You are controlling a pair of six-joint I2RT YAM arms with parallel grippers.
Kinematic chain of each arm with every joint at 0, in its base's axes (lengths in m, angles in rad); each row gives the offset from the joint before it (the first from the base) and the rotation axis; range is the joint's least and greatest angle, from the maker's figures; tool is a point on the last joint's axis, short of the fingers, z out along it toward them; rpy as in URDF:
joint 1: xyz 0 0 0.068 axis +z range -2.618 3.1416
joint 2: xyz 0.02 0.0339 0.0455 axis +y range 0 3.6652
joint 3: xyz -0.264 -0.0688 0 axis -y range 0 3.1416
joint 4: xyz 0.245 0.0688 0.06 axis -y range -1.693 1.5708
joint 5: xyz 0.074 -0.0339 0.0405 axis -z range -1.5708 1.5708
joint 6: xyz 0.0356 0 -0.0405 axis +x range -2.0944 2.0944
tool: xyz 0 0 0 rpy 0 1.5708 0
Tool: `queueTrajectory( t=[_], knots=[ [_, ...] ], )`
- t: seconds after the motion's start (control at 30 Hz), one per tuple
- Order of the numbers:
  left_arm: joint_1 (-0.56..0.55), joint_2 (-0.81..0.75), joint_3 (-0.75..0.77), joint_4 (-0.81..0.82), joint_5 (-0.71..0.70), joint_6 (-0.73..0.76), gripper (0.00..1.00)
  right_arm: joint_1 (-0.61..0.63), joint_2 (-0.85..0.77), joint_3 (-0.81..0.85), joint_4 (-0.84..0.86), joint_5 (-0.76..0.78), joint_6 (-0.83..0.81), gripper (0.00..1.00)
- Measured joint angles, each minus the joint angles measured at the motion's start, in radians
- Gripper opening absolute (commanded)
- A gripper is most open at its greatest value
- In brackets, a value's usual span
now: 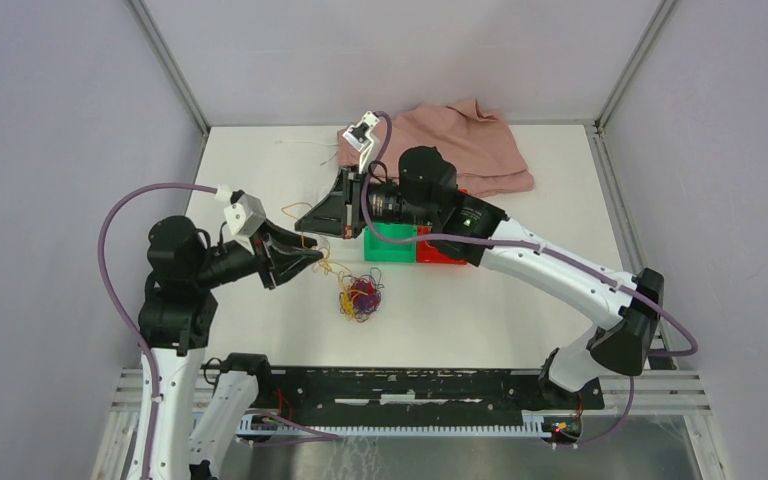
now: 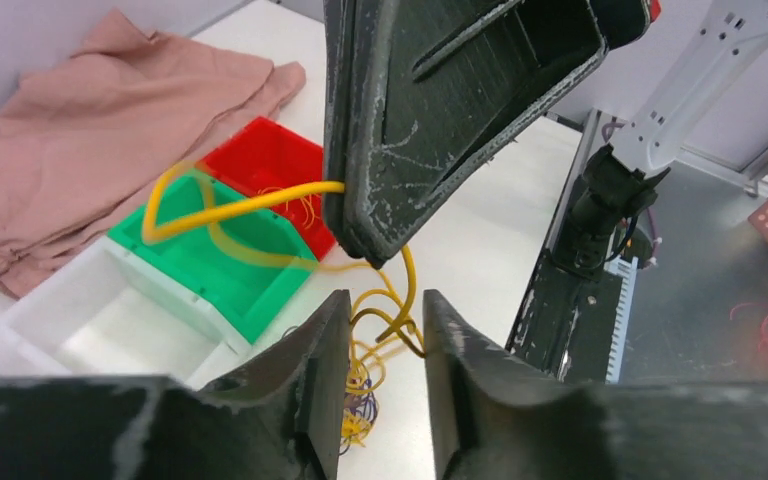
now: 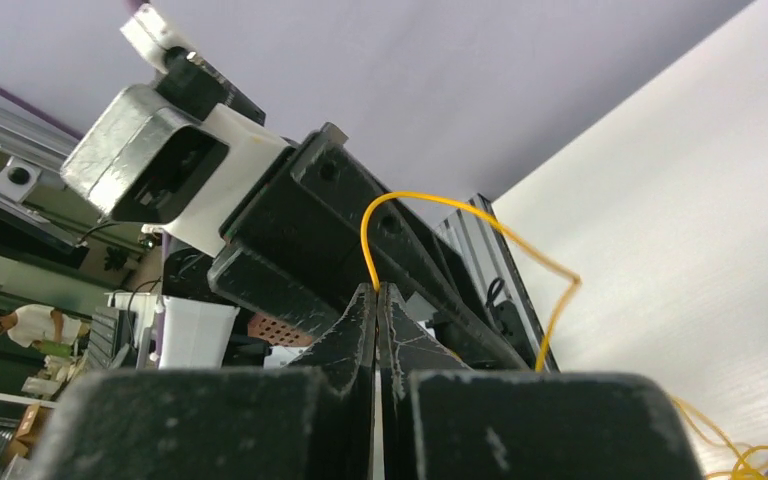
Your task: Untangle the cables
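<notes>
The cables lie in a small tangle [image 1: 360, 297] of yellow, red and dark purple-blue strands on the white table. A yellow cable [image 2: 230, 208] rises from it. My right gripper [image 1: 310, 228] is shut on this yellow cable [image 3: 460, 215] and holds it above the table; the cable leaves its tips [image 3: 377, 288] in a loop. My left gripper [image 1: 316, 256] sits just below the right gripper and left of the tangle. Its jaws stand open [image 2: 385, 312] with yellow loops [image 2: 395, 320] passing between the fingers. Purple strands [image 2: 365, 405] show below.
A green bin [image 1: 390, 243] and a red bin [image 1: 438, 252] stand under the right arm, with a white bin [image 2: 80, 320] beside them. A pink cloth [image 1: 470, 145] lies at the back. The black rail [image 1: 400, 385] runs along the near edge.
</notes>
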Motion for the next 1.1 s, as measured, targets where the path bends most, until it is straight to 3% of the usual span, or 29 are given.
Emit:
queueTrajectory(
  t=[0.1, 0.2, 0.23, 0.3, 0.53, 0.83, 1.0, 1.1],
  knots=[
    [0.0, 0.004, 0.018, 0.035, -0.002, -0.027, 0.13, 0.001, 0.0, 0.03, -0.004, 0.004, -0.015, 0.05],
    [0.0, -0.002, 0.024, 0.047, -0.007, -0.04, 0.08, 0.004, -0.005, 0.023, -0.004, 0.023, -0.03, 0.11],
    [0.0, -0.005, 0.024, 0.046, -0.008, -0.04, 0.07, 0.004, -0.011, 0.013, -0.005, 0.034, -0.035, 0.17],
    [0.0, -0.011, 0.024, 0.046, -0.014, -0.04, 0.05, 0.003, -0.028, -0.014, -0.012, 0.052, -0.048, 0.41],
    [0.0, -0.02, 0.026, 0.038, -0.033, -0.04, 0.03, 0.004, -0.124, -0.132, -0.082, 0.129, -0.117, 0.72],
    [0.0, -0.013, 0.048, 0.021, -0.042, -0.039, 0.03, -0.003, -0.211, -0.253, -0.109, 0.187, -0.163, 0.75],
    [0.0, -0.009, 0.056, 0.009, -0.029, -0.039, 0.03, -0.005, -0.177, -0.24, -0.098, 0.19, -0.164, 0.7],
    [0.0, -0.006, 0.066, -0.017, -0.021, -0.033, 0.03, -0.006, -0.132, -0.209, -0.085, 0.19, -0.163, 0.62]
  ],
)
